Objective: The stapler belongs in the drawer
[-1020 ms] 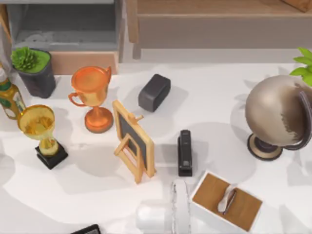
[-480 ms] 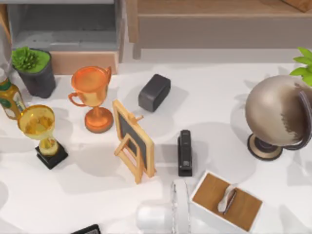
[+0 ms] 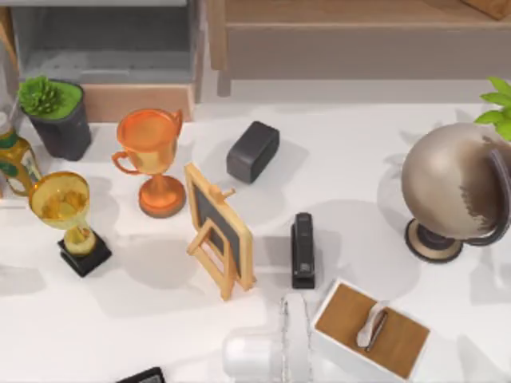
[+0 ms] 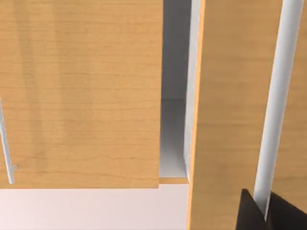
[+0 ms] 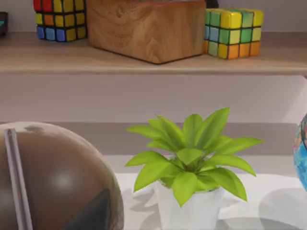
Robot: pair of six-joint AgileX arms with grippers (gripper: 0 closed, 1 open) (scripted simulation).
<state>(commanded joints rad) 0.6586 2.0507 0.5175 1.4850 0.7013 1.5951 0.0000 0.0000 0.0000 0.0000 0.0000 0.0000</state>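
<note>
I cannot tell how either hand is set. The stapler (image 3: 303, 249) lies flat on the white counter (image 3: 359, 171), between the little chalkboard (image 3: 220, 230) and the tissue box (image 3: 370, 329). The drawer (image 3: 104, 56) sits partly open at the left gripper. No writing can be read.

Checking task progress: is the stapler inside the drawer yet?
No, the stapler lies on the white table, apart from the drawer.

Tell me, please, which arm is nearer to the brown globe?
Right, probably. Its wrist camera sits close to the globe, beside the potted plant at the table's right. The left gripper is up against tan wooden panels, apparently away from the globe.
</note>
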